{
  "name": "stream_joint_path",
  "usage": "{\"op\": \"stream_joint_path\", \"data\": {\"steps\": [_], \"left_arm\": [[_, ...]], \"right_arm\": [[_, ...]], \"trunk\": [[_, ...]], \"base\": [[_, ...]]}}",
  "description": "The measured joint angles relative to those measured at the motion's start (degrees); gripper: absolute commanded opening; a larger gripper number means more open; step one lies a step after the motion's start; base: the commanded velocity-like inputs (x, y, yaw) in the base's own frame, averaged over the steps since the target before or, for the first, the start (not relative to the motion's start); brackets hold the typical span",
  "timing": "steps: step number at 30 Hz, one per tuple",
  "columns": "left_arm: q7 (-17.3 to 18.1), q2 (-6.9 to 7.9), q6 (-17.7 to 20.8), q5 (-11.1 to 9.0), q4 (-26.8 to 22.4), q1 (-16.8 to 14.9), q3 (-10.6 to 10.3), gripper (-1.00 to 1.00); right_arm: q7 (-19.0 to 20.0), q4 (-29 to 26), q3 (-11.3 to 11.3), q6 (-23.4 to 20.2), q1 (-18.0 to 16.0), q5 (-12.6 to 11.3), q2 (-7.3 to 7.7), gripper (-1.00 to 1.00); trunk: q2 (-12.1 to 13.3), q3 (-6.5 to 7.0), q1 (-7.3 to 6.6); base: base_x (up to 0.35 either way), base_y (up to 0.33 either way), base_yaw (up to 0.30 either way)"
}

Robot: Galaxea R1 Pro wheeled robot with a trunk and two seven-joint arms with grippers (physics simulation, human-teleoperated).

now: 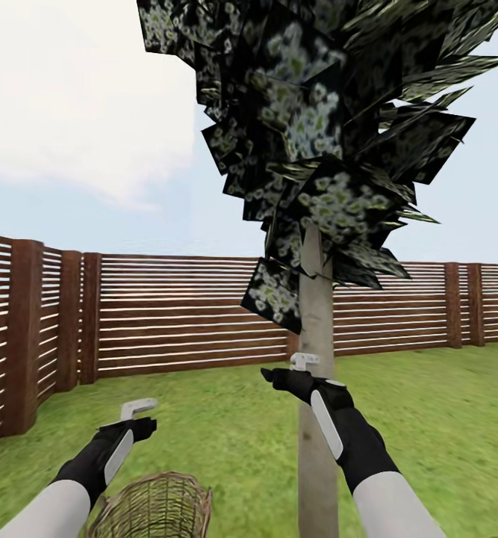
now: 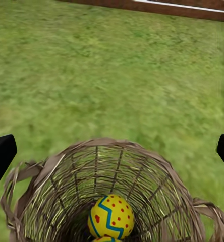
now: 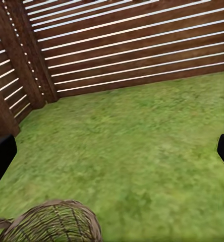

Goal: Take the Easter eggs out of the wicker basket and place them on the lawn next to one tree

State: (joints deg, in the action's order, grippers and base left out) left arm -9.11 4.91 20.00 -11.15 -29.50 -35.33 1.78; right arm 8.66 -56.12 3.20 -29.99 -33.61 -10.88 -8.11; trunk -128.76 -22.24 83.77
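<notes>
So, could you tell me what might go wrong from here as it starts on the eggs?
1. The egg lies deep in the narrow basket; the open left gripper may catch the woven rim and tip it over.
2. A second egg is barely visible beneath the first, so the grasp could push the top one aside.
3. The trunk stands close behind the right gripper; a swing of that arm might strike it.

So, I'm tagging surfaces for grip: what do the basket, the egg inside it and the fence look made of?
Wicker basket: woven tan cane, matte, open gaps showing. Easter egg: smooth, painted-looking shell; material unclear. Fence: brown horizontal wooden slats between posts.
</notes>
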Motion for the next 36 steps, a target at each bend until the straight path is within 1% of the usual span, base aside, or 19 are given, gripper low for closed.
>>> {"op": "stream_joint_path", "data": {"steps": [7,27,36], "left_arm": [[-0.04,0.0,-0.13,0.06,0.0,0.02,-0.06,1.0],[-0.08,0.0,0.07,0.05,-0.06,0.02,-0.07,1.0],[-0.13,0.0,-0.1,0.05,0.04,0.02,-0.07,1.0]], "right_arm": [[-0.07,0.02,0.0,0.04,-0.01,-0.09,0.02,1.0],[-0.09,0.02,-0.07,0.04,-0.01,-0.1,0.03,1.0],[-0.11,0.02,-0.07,0.04,-0.01,-0.1,0.03,1.0]], "trunk": [[0.0,0.18,0.0],[0.0,0.2,0.0],[-3.6,-1.41,1.97]], "base": [[0.0,0.038,-0.06],[0.0,0.002,-0.003],[0.0,0.0,0.0]]}}
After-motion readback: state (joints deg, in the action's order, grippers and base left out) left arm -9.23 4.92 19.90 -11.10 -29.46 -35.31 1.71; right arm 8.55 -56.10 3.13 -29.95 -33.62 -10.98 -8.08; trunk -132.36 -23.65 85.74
